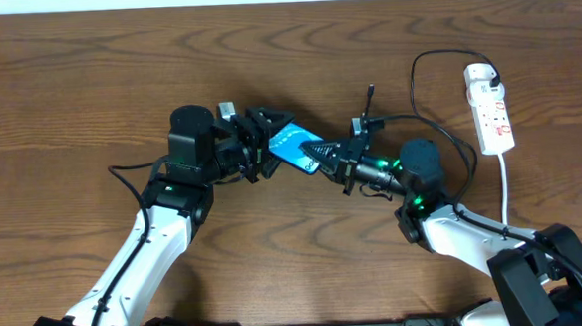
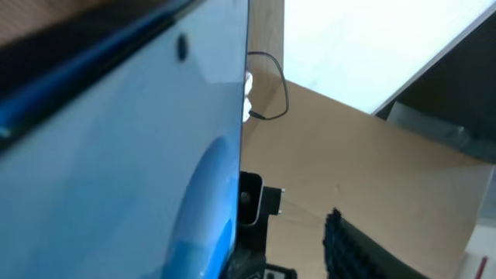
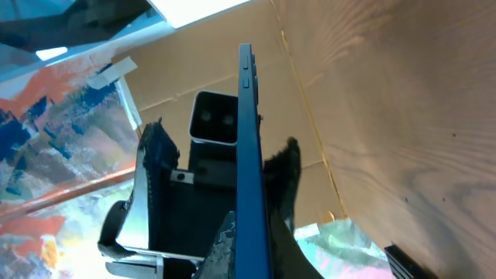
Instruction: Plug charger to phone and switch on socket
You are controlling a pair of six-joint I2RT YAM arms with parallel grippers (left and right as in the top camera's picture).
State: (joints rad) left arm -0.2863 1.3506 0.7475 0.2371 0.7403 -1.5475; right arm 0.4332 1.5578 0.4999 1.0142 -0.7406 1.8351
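The phone [image 1: 293, 146], its cyan-blue screen up, is held above the table between both grippers. My right gripper [image 1: 329, 162] is shut on its right end; in the right wrist view the phone [image 3: 249, 147] stands edge-on between the fingers [image 3: 256, 248]. My left gripper [image 1: 264, 144] is open around the phone's left end; in the left wrist view the screen [image 2: 132, 147] fills the left side and one finger stands apart from it. The charger cable [image 1: 413, 77] runs from the socket [image 1: 492, 111]; its thin end [image 1: 368, 97] lies behind the right gripper, in neither gripper.
The socket's thick white cord [image 1: 506, 187] runs toward the front right. The charger cable loops across the table between the socket and my right arm [image 1: 421, 171]. The cable loop [image 2: 280, 85] also shows in the left wrist view.
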